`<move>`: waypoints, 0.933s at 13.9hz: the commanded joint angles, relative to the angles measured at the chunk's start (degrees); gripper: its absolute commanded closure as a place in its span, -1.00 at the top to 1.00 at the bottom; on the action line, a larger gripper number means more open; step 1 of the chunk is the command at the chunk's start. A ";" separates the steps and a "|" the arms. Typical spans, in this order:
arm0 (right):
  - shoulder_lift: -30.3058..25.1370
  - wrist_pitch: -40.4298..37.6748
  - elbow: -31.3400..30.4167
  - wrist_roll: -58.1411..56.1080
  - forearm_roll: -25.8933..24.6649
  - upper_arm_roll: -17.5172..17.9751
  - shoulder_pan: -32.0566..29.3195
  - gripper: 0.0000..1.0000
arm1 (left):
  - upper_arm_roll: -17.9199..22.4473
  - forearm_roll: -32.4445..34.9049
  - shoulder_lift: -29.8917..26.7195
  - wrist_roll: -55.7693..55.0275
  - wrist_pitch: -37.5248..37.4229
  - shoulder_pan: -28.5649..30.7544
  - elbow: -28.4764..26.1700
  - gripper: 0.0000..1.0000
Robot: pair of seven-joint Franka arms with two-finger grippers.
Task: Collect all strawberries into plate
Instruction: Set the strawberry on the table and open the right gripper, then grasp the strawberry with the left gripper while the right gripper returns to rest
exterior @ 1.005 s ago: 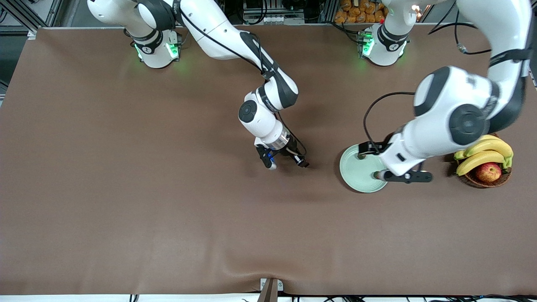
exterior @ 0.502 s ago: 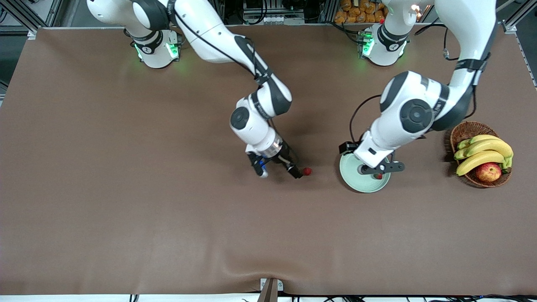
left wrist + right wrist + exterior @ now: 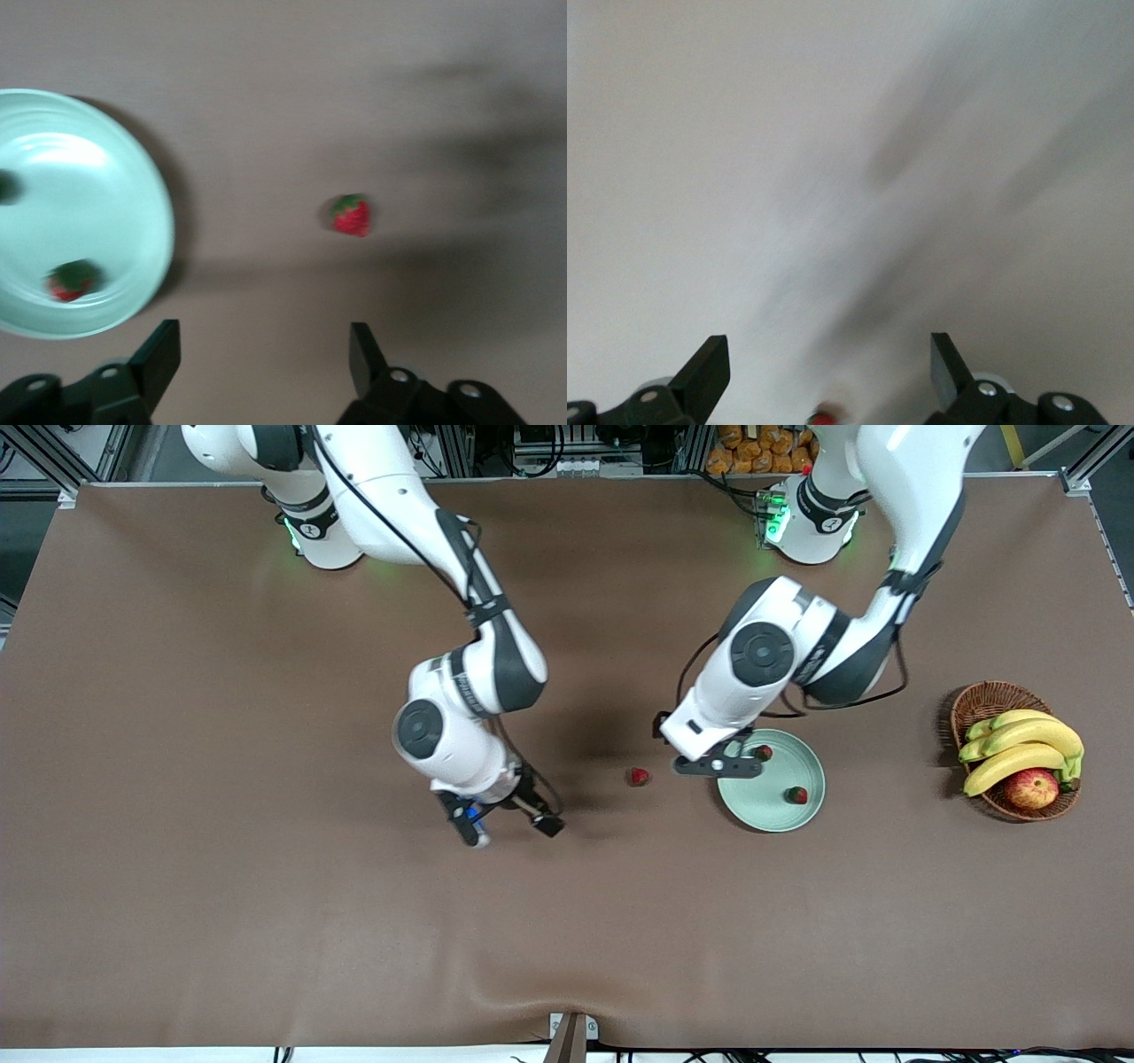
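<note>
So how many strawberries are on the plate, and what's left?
Done: two strawberries lie on the plate. Left: the third strawberry sits on the table between plate and right gripper. Both grippers hold nothing, jaws open; the left gripper hangs over the plate's edge nearest that berry.

Loose strawberry (image 3: pixel 639 777) ringed by bare tablecloth (image 3: pixel 266 921), plate (image 3: pixel 780 812) just beside it toward the left arm's end, left gripper (image 3: pixel 716 765) open over the plate's rim, right gripper (image 3: pixel 511 828) open over bare cloth, fruit basket (image 3: pixel 983 701) well apart.

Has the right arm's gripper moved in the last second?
Yes. The right gripper has drawn away from the plate, toward its own end of the table, leaving a strawberry behind.
</note>
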 commanded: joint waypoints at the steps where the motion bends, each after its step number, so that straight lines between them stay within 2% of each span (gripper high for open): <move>1: -0.79 -9.97 -0.68 -9.31 0.27 -7.48 0.21 1.00 | 0.22 2.57 4.28 -5.01 4.52 -2.17 2.54 0.67; 2: -0.88 -12.62 -0.68 -12.22 0.36 -9.85 0.04 1.00 | 0.22 3.62 4.63 -5.20 6.81 -2.26 2.37 0.68; 4: -1.23 -15.89 -0.59 -15.23 0.36 -12.07 -1.01 1.00 | 0.22 3.98 6.73 -5.29 9.98 -2.35 2.63 0.68; 6: -1.58 -16.43 -0.50 -16.46 0.80 -12.16 -2.59 1.00 | 0.31 5.73 9.54 -5.46 13.85 -2.35 2.54 0.65; 13: -2.71 -20.29 0.81 -21.64 2.56 -13.48 -5.66 1.00 | 0.58 8.56 12.89 -16.00 14.30 -3.75 2.72 0.36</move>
